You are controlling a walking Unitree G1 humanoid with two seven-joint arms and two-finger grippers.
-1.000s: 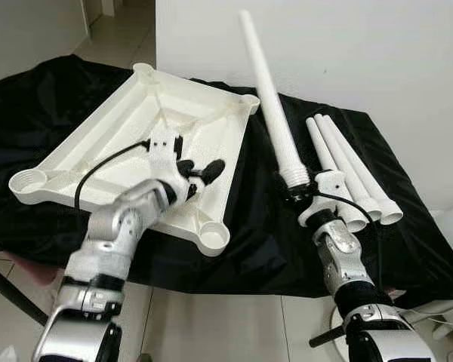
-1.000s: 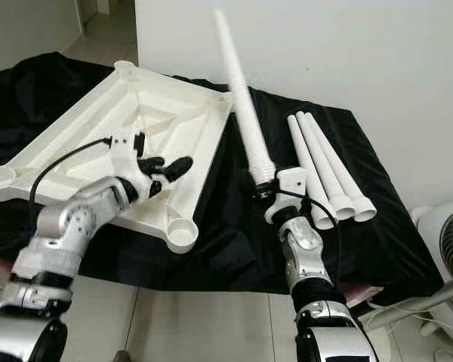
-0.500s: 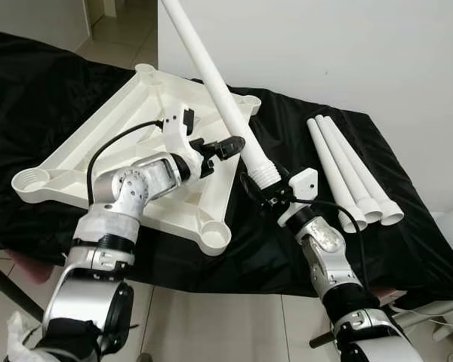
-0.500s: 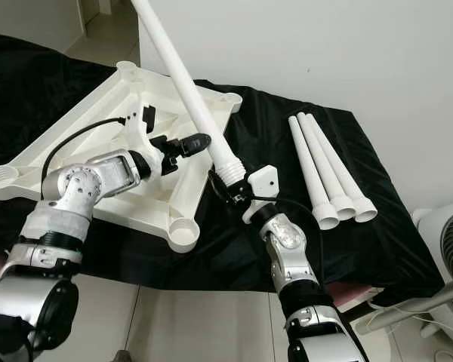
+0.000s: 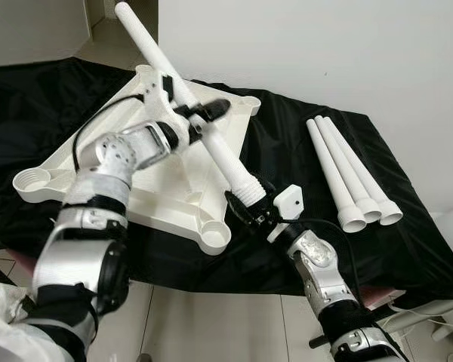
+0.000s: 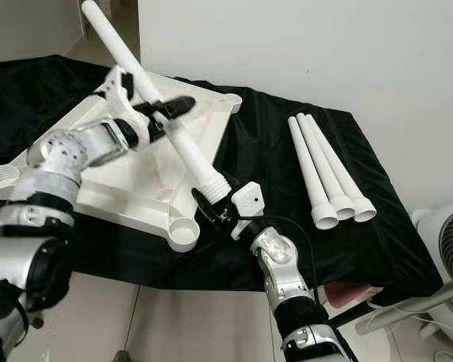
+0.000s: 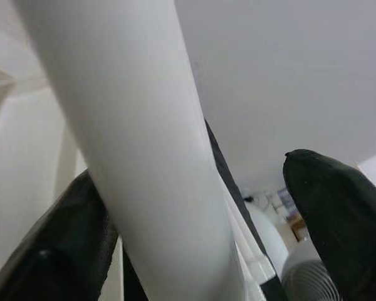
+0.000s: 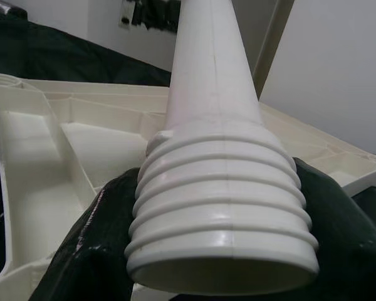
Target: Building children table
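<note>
Above the near corner of the upturned tabletop (image 5: pixel 147 162), a long white table leg (image 5: pixel 204 136) hangs slantwise in the air, its ribbed, threaded end low and toward the robot, its plain tip high over the far side. The right gripper (image 5: pixel 251 215) has its jaws clenched on that threaded collar, which the right wrist view shows wedged between the black fingers (image 8: pixel 81 263); holding it there puts the screw end under direct control, presumably so it can be aimed into a socket. The nearest round corner socket (image 5: pixel 215 236) sits just beside and below the thread, so this looks like the lining-up step before screwing in, not yet seated. The left gripper (image 5: pixel 200 115) straddles the leg higher up its shaft; the left wrist view shows a gap between the shaft and one finger (image 7: pixel 344 213), so the jaws appear released around it, steadying rather than gripping. The tabletop lies underside up on the surface draped in a black cloth (image 5: pixel 302 249), sockets exposed for this purpose. Three spare legs (image 5: pixel 347 177) lie side by side on the cloth to the right, close together, waiting their turn.
</note>
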